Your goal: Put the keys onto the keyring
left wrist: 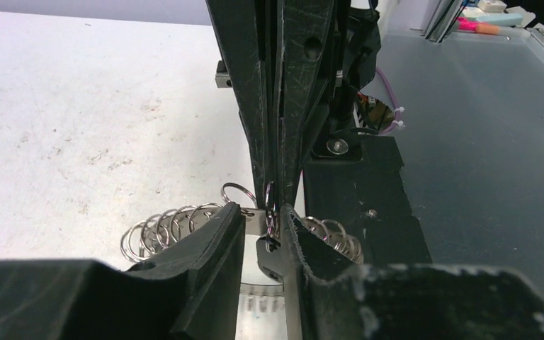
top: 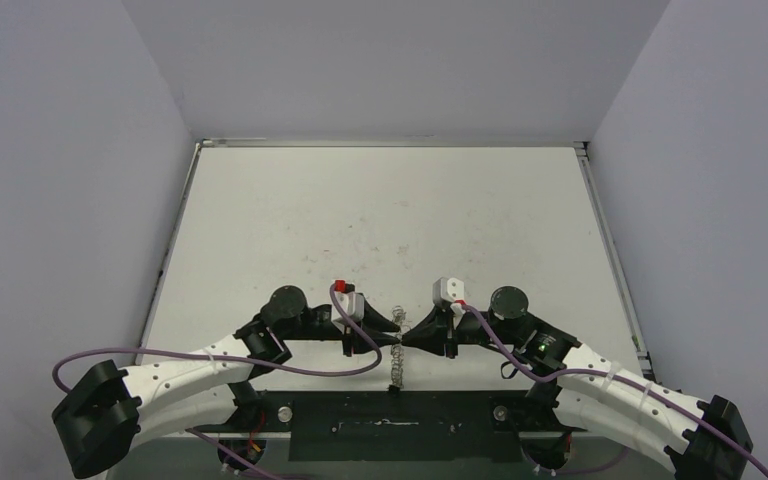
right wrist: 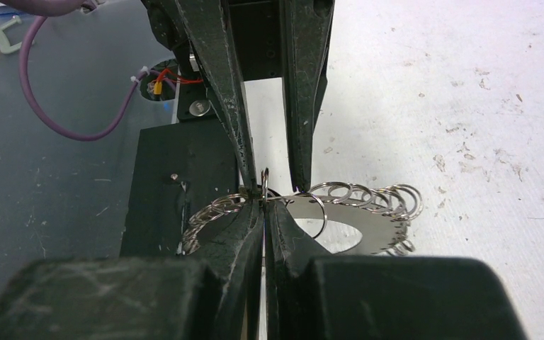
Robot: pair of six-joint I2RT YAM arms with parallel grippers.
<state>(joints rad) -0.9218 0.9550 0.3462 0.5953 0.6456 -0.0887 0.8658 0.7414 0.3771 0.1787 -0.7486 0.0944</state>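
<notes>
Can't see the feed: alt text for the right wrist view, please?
The right gripper, jaws shut, pinches the rim of the keyring, a flat silvery ring edged with small wire loops. The left gripper points in from the opposite side at the same spot, jaws slightly apart.

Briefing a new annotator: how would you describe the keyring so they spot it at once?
At the middle of the near edge of the table, the left gripper and right gripper meet tip to tip. The keyring sits between those tips: silvery against the black fingers, a ring whose rim is lined with small wire loops.
</notes>
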